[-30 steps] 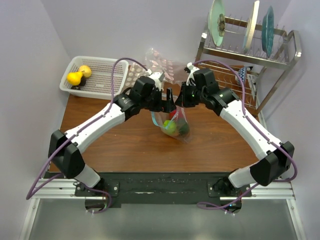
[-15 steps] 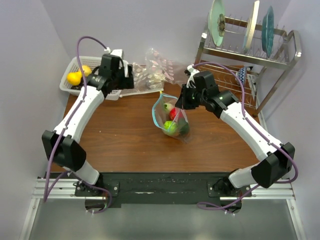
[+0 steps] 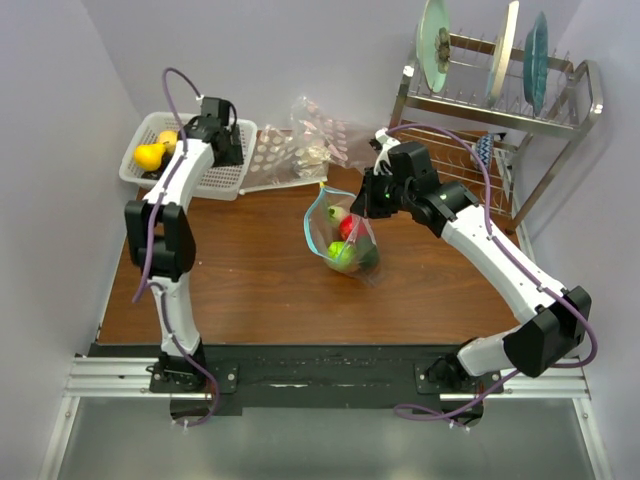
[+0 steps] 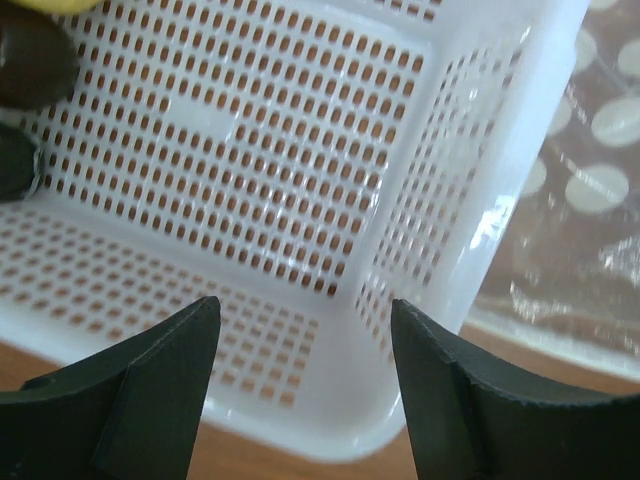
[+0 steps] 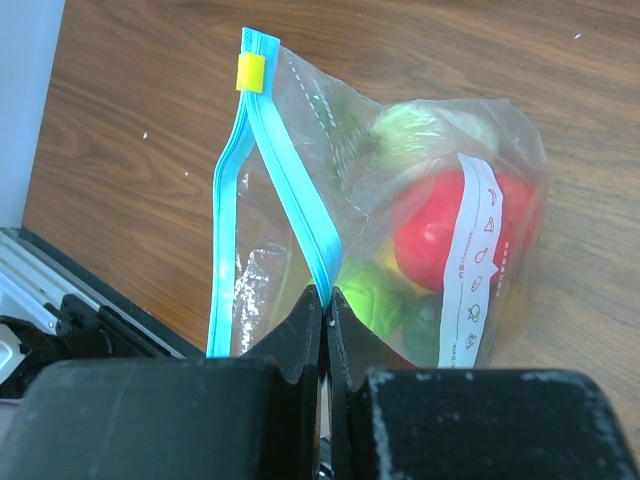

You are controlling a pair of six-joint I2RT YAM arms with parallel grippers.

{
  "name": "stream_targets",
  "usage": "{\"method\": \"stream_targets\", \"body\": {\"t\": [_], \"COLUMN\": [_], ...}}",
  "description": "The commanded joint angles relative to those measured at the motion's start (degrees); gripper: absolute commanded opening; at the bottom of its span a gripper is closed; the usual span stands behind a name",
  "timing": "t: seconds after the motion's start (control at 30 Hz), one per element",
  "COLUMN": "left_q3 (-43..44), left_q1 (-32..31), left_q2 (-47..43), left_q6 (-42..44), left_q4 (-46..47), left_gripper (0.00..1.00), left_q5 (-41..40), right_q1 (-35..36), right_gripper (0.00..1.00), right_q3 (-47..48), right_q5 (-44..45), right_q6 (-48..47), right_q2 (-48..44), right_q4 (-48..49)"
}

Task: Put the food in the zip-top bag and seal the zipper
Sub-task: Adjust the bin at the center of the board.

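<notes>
My right gripper [image 5: 322, 295] is clamped tight, the jaws closed with no gap on one lip of the light-blue zipper [image 5: 290, 190]. From the pinch the strip climbs away from the tips to a small yellow slider tab [image 5: 250, 72]. The other lip bows out to the side of the jaws, so the mouth stands open. I judge the grip is there to hold the zip-top bag [image 5: 510, 150] upright and its mouth gaping, so that more can be dropped in before sealing.

Just past the fingertips, inside the bag, sits a red piece [image 5: 435, 235] with green pieces [image 5: 400, 130] beyond and beside it. The bag's bottom rests on the table [image 3: 250, 290] and the food's weight keeps it planted under the pinch.

A white label [image 5: 475, 260] runs down the bag wall over the red piece. It carries a column of little pictograms and a line of tiny print that is too small for me to read. I see no brand name.

My left gripper [image 4: 300, 320] has its jaws spread wide and holds nothing. It hangs over the near corner of the white mesh basket [image 4: 300, 150], whose floor shows bare between the fingers. The yellow fruits [image 3: 155, 152] lie at the basket's far end, well apart from the tips, and beside them is something dark I cannot identify. I take this as lining up for the next pick. Outside the basket wall, off the jaws' other side, lie clear dotted bags [image 4: 600, 190] with no blue strip.
</notes>
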Motion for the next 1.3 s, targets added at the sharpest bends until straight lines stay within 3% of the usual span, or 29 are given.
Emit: {"method": "stream_targets", "body": {"t": [0.0, 0.13, 0.27, 0.4, 0.63, 0.83, 1.0, 1.1, 1.27], "left_q3": [9.83, 14.94, 6.88, 4.92, 8.96, 13.26, 13.62, 13.53, 14.06], "left_q1": [0.44, 0.44, 0.09, -1.67, -2.64, 1.13, 3.51, 3.86, 4.04], "left_q2": [7.33, 12.81, 10.89, 9.12, 6.23, 2.36, 2.62, 4.28, 6.75], "left_q6": [1.53, 0.83, -1.45, -3.12, -2.16, 1.36, 4.08, 5.57, 5.67], "left_q4": [0.83, -4.26, -0.06, 3.63, 2.06, -4.0, -5.41, -6.03, -7.17], "left_gripper": [0.73, 0.72, 0.7, 0.68, 0.71, 0.85, 0.86, 0.89, 0.97], "left_q5": [-1.26, 5.24, 16.31, 27.38, 31.63, 12.49, -2.07, -8.77, -11.79], "right_q1": [0.18, 0.26, 0.18, 0.18, 0.18, 0.26, 0.26, 0.18, 0.26], "right_gripper": [0.0, 0.0, 0.0, 0.0, 0.0, 0.0, 0.0, 0.0, 0.0], "right_q3": [-0.4, -0.4, -0.05, 0.39, 0.39, 0.48, 1.09, 1.36, 1.71], "right_q5": [-1.66, -1.05, -0.96, -1.66, -1.4, -2.19, -2.1, -3.15, -3.94], "right_q6": [-0.19, -0.28, -0.28, -0.36, -0.28, -0.1, -0.45, -0.45, -0.28], "right_q2": [-2.48, -2.48, -2.13, -1.43, -1.17, -1.08, -0.81, -0.55, 0.06], "right_q4": [2.11, 1.93, 1.93, 1.93, 1.93, 2.2, 1.58, 1.58, 1.76]}}
